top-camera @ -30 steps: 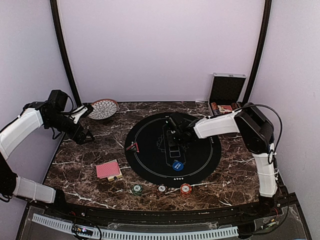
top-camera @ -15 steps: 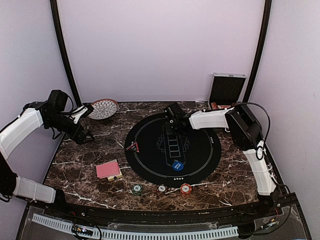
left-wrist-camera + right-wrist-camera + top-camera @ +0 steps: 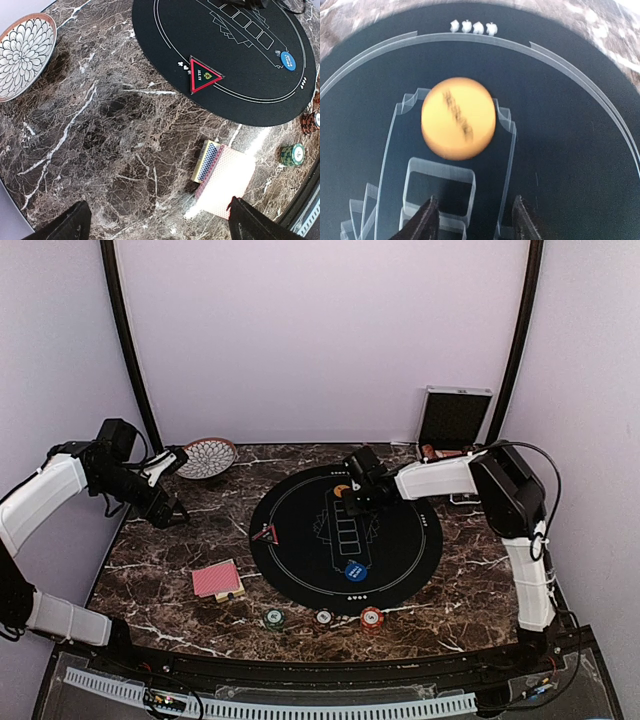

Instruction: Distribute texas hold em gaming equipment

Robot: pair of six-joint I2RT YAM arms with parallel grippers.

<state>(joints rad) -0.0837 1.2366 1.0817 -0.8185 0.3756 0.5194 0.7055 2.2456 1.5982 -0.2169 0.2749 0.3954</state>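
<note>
Right pincer [image 3: 356,496], from above, now sits at the black mat's [image 3: 300,560] far side beside a freshly laid orange chip [image 3: 342,490]. Left wrist: left pincer [image 3: 160,226] gapes empty; red-backed cards [image 3: 226,181] lie off the mat. Right wrist: fingers [image 3: 426,220] parted, chip released, apparently placed.

I look down on a table [image 3: 470,580] topped in dark brown marble with white veins. Behind it rises a plain pale lilac back wall [image 3: 320,340], and I see side walls of the same colour on the left [image 3: 50,340] and right [image 3: 590,390]. Two black poles [image 3: 128,340] [image 3: 520,340] slant up from the table's far corners. A white slotted strip [image 3: 300,710] runs along the near edge. The light is soft and even.
</note>
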